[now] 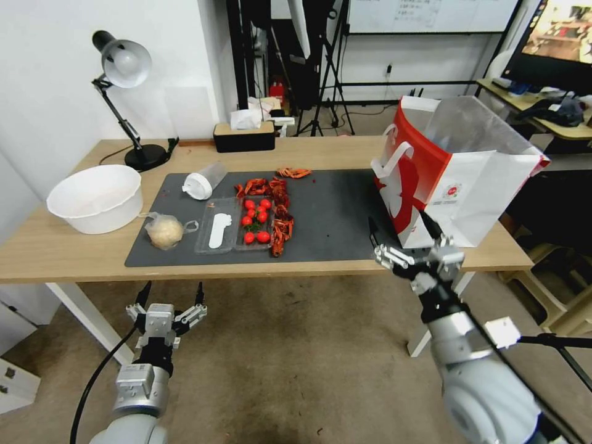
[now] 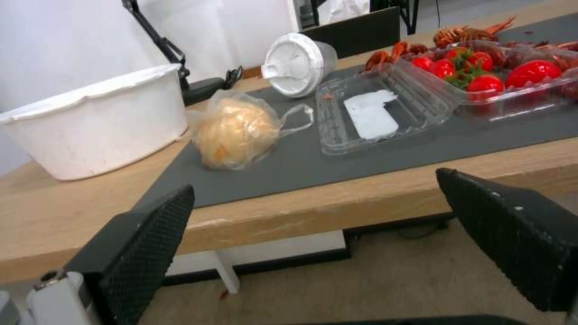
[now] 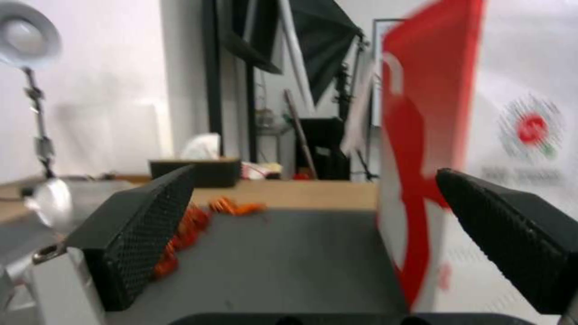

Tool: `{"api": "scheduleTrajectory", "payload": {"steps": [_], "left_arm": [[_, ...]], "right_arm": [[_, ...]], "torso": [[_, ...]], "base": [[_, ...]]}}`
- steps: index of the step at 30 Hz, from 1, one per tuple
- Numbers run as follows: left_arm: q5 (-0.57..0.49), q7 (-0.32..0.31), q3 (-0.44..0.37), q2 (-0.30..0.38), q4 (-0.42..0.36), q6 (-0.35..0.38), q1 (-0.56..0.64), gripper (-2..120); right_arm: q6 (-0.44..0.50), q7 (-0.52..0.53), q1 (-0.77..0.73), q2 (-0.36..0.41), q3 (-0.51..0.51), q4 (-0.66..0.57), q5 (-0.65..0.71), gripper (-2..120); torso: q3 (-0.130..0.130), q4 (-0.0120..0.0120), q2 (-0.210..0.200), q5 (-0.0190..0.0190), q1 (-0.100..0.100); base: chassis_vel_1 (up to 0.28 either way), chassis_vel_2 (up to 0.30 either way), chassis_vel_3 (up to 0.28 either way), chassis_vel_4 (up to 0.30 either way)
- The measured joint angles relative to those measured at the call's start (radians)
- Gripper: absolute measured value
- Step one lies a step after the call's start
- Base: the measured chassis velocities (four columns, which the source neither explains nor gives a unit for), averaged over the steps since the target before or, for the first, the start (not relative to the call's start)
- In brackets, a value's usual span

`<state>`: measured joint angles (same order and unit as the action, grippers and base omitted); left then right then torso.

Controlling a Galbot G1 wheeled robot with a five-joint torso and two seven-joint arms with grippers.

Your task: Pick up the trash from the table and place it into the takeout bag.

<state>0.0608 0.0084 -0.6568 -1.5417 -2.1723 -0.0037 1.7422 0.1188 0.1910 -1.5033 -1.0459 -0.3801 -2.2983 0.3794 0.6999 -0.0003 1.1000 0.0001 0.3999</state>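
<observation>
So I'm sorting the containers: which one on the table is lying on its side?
The clear white-lidded plastic cup, tipped over on the dark grey mat. The white bowl and clear clamshell tray rest flat.

A clear white-lidded cup [image 1: 204, 180] lies on its side on the grey-matted table [image 1: 74, 253]; the bagged pale lump [image 1: 164, 230] sits nearby; the takeout bag [image 1: 456, 172] stands open.

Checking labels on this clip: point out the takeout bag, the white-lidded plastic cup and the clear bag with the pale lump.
takeout bag [image 1: 487, 197], head view, white front panel.
white-lidded plastic cup [image 2: 289, 67], left wrist view, lid.
clear bag with the pale lump [image 2: 235, 131], left wrist view, lump's middle.
</observation>
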Motion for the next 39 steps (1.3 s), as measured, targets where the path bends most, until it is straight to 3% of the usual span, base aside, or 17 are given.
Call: {"api": "scheduleTrajectory", "payload": {"steps": [10, 16, 29, 34, 39], "left_arm": [[-0.003, -0.001, -0.002, 0.006, 0.013, -0.002, -0.007, 100], [-0.003, -0.001, -0.005, 0.008, 0.018, -0.003, -0.008, 100], [-0.013, -0.002, -0.014, 0.025, 0.015, -0.006, -0.028, 100], [-0.065, 0.000, -0.027, 0.072, 0.011, 0.029, -0.081, 100], [-0.200, 0.003, -0.037, 0.166, 0.043, 0.118, -0.163, 100]], "right_arm": [[0.133, 0.124, -0.138, -0.069, 0.066, 0.149, -0.178, 100], [0.173, 0.173, -0.149, -0.098, 0.117, 0.267, -0.197, 100], [0.168, 0.174, -0.140, -0.101, 0.124, 0.255, -0.196, 100], [0.163, 0.173, -0.138, -0.099, 0.121, 0.242, -0.195, 100], [0.147, 0.172, -0.136, -0.099, 0.122, 0.227, -0.195, 100]], "torso": [[0.000, 0.0002, 0.000, 0.0000, 0.000], [0.000, 0.0003, 0.000, 0.0000, 0.000], [0.000, 0.0003, 0.000, -0.0001, 0.000], [0.000, 0.0003, 0.000, -0.0002, 0.000], [0.000, 0.0002, 0.000, -0.0002, 0.000]], "base": [[0.000, 0.000, 0.000, 0.000], [0.000, 0.000, 0.000, 0.000], [0.000, 0.000, 0.000, 0.000], [0.000, 0.000, 0.000, 0.000], [0.000, 0.000, 0.000, 0.000]]}}
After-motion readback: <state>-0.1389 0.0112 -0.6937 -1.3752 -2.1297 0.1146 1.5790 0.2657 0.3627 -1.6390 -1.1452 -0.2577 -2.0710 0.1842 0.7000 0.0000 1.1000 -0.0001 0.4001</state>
